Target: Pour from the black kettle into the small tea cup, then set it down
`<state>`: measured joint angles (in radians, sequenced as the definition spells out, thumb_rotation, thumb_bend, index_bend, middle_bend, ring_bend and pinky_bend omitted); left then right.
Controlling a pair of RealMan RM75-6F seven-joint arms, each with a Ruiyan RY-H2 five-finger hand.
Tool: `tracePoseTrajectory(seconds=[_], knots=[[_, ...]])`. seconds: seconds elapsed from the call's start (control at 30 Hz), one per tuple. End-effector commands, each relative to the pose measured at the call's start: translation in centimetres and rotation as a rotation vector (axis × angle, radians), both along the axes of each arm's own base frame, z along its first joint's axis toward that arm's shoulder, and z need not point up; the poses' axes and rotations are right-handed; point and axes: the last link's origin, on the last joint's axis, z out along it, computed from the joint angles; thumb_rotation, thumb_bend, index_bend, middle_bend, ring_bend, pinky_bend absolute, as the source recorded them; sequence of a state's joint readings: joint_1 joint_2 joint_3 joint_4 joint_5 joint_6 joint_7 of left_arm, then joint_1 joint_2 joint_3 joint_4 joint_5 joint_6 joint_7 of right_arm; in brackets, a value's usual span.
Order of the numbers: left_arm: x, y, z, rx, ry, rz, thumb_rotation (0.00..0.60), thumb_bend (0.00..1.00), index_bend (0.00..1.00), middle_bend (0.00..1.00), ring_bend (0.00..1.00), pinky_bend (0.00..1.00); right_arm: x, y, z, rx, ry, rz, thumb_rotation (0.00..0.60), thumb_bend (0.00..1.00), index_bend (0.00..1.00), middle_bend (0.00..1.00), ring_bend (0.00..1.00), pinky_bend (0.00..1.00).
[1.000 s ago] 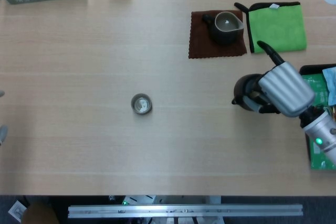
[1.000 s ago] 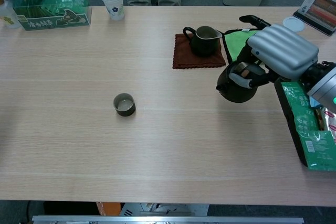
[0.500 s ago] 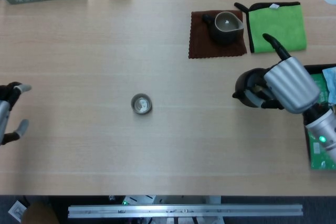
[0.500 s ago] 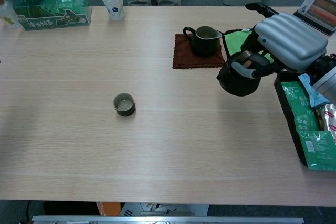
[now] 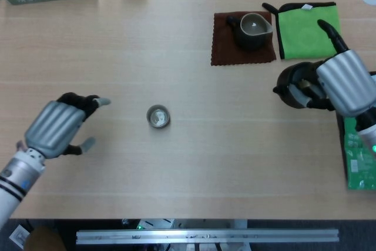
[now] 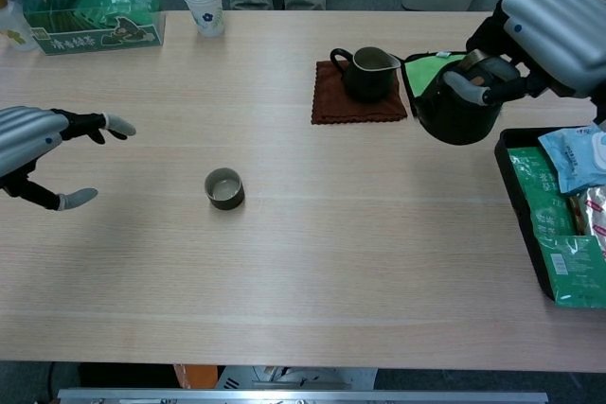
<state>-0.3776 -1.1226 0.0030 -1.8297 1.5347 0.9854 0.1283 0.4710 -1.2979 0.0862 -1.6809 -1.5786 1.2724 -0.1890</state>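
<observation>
The small tea cup [image 5: 158,116] [image 6: 225,188] stands upright near the middle of the table. At the right, my right hand [image 5: 345,80] [image 6: 542,8] grips the black kettle [image 5: 296,84] [image 6: 457,111] from the right side and holds it lifted off the table. My left hand [image 5: 59,126] [image 6: 33,147] hovers left of the cup, fingers spread and holding nothing, about a hand's width from the cup.
A dark pitcher [image 5: 252,30] sits on a brown cloth [image 5: 224,51], beside a green cloth [image 5: 309,30]. A black tray [image 6: 553,224] of green packets lies at the right edge. A paper cup [image 6: 204,5] and a green box [image 6: 90,26] stand far left.
My right hand has raised the kettle and carried it to the right and further back. My left hand has come in from the left edge toward the cup.
</observation>
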Motion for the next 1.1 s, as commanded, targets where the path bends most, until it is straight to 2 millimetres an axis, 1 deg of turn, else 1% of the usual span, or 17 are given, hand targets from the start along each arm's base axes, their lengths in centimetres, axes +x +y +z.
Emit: tracePoseTrajectory(seconds=[0.03,0.13,0.23,0.37,0.7,0.9,1.1], knots=[[1.6,1.0,-2.1,-0.025,-0.021,-0.042,0.6,0.31,0.17,0.21,0.26,0.21,-0.1,0.0,0.2,-0.003,-0.002,-0.008,0.46,0.34,0.97,0.89,0.95,0.0],[2.4,1.6,-3.5,-0.021,-0.016,-0.077,0.6,0.3,0.19,0.21,0.25,0.21,-0.3,0.0,0.5,-0.006,-0.001,-0.017,0.461,0.34,0.97,0.89,0.95,0.0],[2.9,2.1,-5.0,-0.02,-0.008,-0.098,0.6,0.26,0.2,0.21,0.24,0.21,-0.4,0.0,0.6,-0.006,-0.001,-0.022,0.461,0.34,0.97,0.89,0.95,0.0],[3.3,2.7,-6.9,-0.026,0.019,-0.11,0.6,0.23,0.2,0.2,0.23,0.21,-0.5,0.0,0.8,-0.003,0.001,-0.026,0.461,0.34,0.97,0.89,0.95,0.0],[4.1,4.1,-10.8,-0.031,0.067,-0.101,0.6,0.23,0.2,0.16,0.22,0.21,-0.8,0.0,1.1,0.003,0.003,-0.039,0.461,0.34,0.97,0.89,0.95,0.0],[4.1,4.1,-12.6,-0.059,0.09,-0.084,0.6,0.23,0.2,0.16,0.22,0.21,-1.1,0.0,1.3,0.004,0.001,-0.046,0.46,0.34,0.97,0.89,0.95,0.0],[4.4,4.4,-13.5,-0.058,0.11,-0.09,0.6,0.23,0.21,0.16,0.22,0.21,-1.3,0.0,1.3,0.009,-0.002,-0.051,0.462,0.34,0.97,0.89,0.95,0.0]])
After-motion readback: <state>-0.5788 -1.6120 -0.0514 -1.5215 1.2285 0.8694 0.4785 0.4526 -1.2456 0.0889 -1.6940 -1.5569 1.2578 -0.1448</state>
